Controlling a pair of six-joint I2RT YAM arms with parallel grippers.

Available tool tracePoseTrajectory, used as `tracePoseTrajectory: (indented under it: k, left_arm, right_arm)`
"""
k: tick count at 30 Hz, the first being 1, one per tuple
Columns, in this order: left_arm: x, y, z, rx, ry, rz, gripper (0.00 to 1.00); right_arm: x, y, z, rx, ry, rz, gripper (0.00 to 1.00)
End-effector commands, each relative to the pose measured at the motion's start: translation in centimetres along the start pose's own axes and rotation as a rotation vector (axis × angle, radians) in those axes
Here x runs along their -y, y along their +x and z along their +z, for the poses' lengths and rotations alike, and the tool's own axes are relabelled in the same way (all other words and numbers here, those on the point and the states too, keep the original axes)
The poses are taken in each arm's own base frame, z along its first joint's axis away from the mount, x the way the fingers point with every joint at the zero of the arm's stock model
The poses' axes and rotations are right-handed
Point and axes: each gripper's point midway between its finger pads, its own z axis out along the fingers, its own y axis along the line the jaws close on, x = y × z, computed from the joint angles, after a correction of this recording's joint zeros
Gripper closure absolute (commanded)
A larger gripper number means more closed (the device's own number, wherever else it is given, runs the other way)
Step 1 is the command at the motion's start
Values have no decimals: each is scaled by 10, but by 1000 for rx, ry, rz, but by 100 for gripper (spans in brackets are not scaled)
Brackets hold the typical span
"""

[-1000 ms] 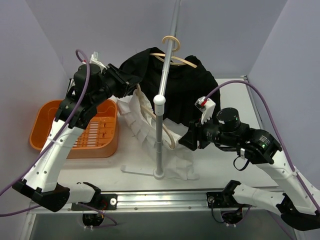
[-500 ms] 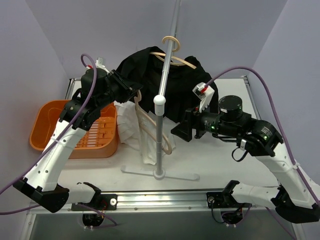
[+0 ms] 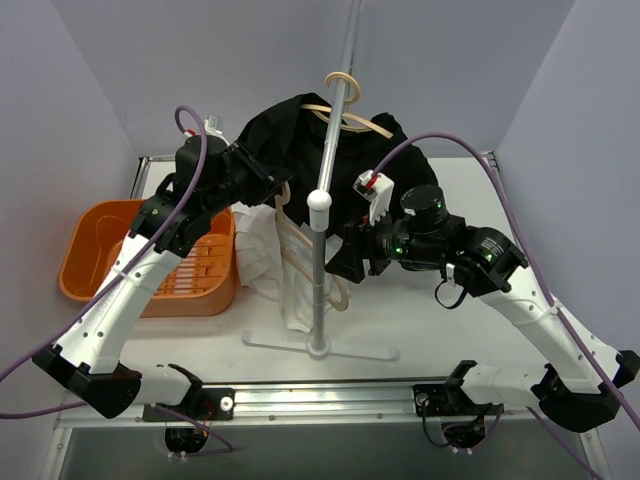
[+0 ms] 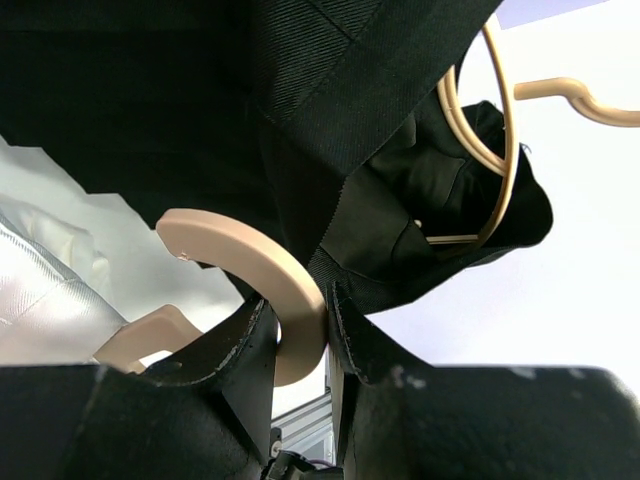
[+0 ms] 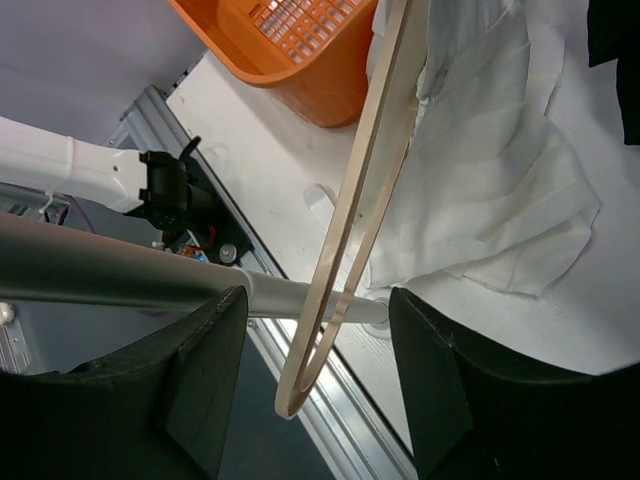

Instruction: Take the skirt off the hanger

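The white pleated skirt [image 3: 268, 255] hangs on a pale wooden hanger [image 3: 303, 243], left of the rack pole. My left gripper [image 3: 274, 190] is shut on the hanger's curved hook [image 4: 250, 262], held up beside the black garment. My right gripper [image 3: 343, 263] is open just right of the pole, level with the hanger's lower end. In the right wrist view the hanger's loop [image 5: 352, 215] runs down between the spread fingers [image 5: 205, 375] without touching them, and the skirt [image 5: 490, 190] lies beyond it.
A black garment [image 3: 300, 140] hangs on a second hanger [image 3: 352, 118] at the top of the rack. The rack pole [image 3: 318, 270] rises from a flat base [image 3: 355, 352]. An orange basket [image 3: 100, 250] sits at the left.
My right gripper opened and moved left and up toward the hanger. The skirt's lower end, earlier spread to both sides of the pole, now hangs left of it under the hanger.
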Motion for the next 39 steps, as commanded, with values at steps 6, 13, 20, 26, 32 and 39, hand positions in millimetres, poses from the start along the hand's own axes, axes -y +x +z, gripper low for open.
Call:
tracePoseTrajectory:
  k: [6, 13, 20, 26, 32, 39]
  left_arm:
    - [37, -11, -12, 45, 102, 8, 98]
    - [43, -6, -12, 38, 113, 1, 98]
    - [49, 2, -8, 22, 120, 1, 98]
    - [52, 4, -10, 23, 125, 1, 98]
    - [47, 6, -12, 15, 115, 3, 50]
    - [49, 2, -28, 39, 151, 74, 6]
  right_arm:
    - [7, 16, 15, -15, -6, -20, 50]
    - [12, 22, 21, -27, 1, -25, 64]
    - [20, 28, 30, -59, 15, -45, 73]
    - [24, 29, 31, -51, 38, -42, 100]
    - [21, 16, 17, 50, 47, -22, 100]
    - [22, 19, 12, 52, 59, -12, 100]
